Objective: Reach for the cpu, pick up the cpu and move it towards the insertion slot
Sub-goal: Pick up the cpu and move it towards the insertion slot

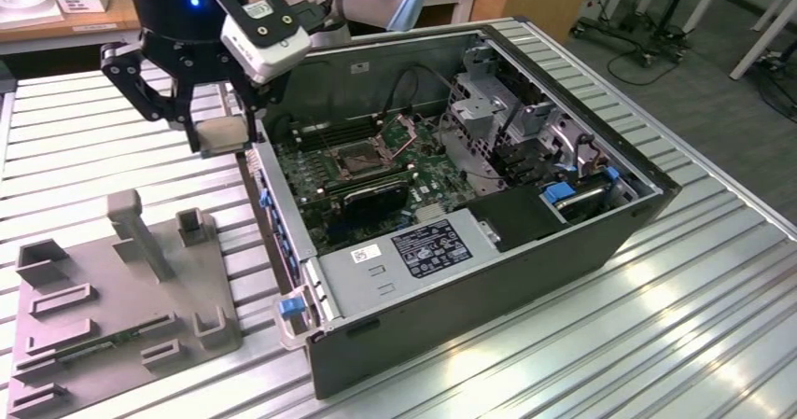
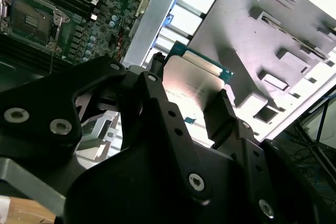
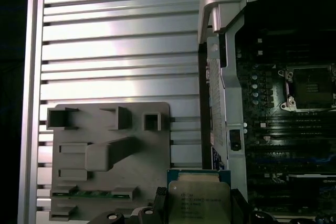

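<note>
Between the jaws, the cpu (image 2: 193,80) sits clamped, well apart from the insertion slot (image 3: 310,88).

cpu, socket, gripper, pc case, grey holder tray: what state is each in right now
cpu: held in the gripper, lifted off the tray, near the case's edge
gripper: shut on the cpu
insertion slot: open, empty, nothing seated
computer case: side panel off, motherboard exposed
grey holder tray: flat on the table, a green memory stick lying in it
</note>
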### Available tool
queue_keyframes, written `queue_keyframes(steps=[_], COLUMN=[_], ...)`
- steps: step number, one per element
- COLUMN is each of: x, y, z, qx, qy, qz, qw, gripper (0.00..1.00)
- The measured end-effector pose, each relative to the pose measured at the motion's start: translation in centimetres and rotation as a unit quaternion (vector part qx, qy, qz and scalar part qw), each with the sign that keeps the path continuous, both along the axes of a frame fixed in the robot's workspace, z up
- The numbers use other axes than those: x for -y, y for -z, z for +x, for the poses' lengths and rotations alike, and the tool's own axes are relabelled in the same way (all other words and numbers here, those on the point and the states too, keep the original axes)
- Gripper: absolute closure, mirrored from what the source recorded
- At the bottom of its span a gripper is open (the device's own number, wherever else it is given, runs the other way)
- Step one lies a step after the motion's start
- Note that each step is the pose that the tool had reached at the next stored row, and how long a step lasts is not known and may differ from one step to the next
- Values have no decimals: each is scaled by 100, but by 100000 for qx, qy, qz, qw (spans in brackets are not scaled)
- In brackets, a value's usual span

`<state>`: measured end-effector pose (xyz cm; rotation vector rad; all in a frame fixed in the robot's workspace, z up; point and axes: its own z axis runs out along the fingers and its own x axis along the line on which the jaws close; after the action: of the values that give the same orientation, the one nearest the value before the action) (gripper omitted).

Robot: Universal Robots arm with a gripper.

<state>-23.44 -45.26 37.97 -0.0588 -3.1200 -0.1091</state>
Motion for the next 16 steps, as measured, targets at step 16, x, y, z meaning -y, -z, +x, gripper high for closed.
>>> queue_keyframes(steps=[16], x=[0], y=[0], z=[116], qx=[1], qy=[2], qz=[2], qw=[100000], gripper=[45])
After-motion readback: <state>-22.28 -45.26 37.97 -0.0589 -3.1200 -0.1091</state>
